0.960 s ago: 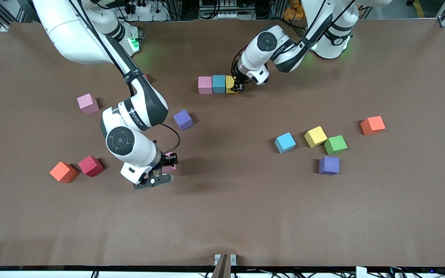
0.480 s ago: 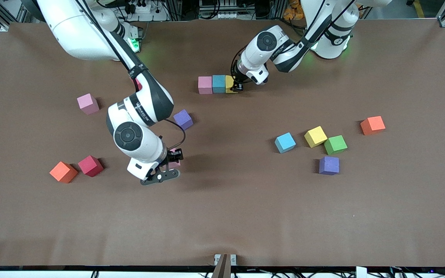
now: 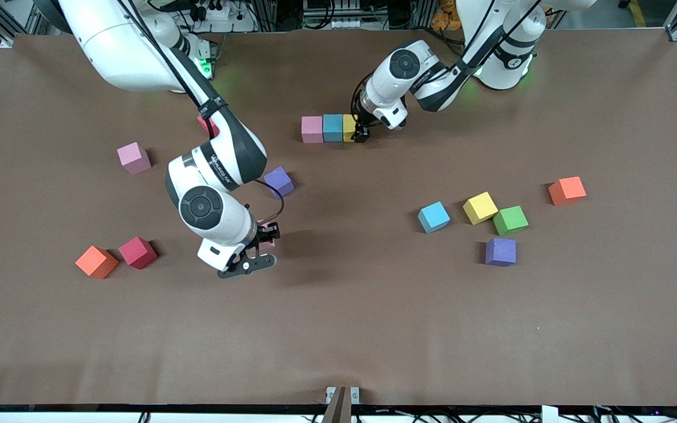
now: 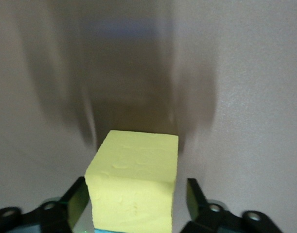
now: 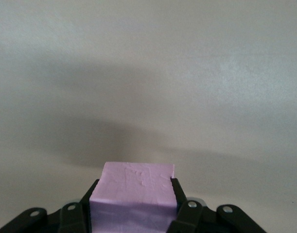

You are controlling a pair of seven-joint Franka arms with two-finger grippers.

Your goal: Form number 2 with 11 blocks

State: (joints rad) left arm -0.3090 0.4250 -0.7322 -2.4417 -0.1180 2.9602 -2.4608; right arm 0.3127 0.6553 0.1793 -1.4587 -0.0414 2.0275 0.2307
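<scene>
Left gripper (image 4: 133,204) spread around yellow block (image 4: 133,187), row's end; lifting crooked might drag it. Right gripper (image 5: 133,206) pinched pink block (image 5: 133,199); could slip.

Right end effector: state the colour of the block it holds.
Pink block, seen best in the right wrist view.

No text can be read on anything
</scene>
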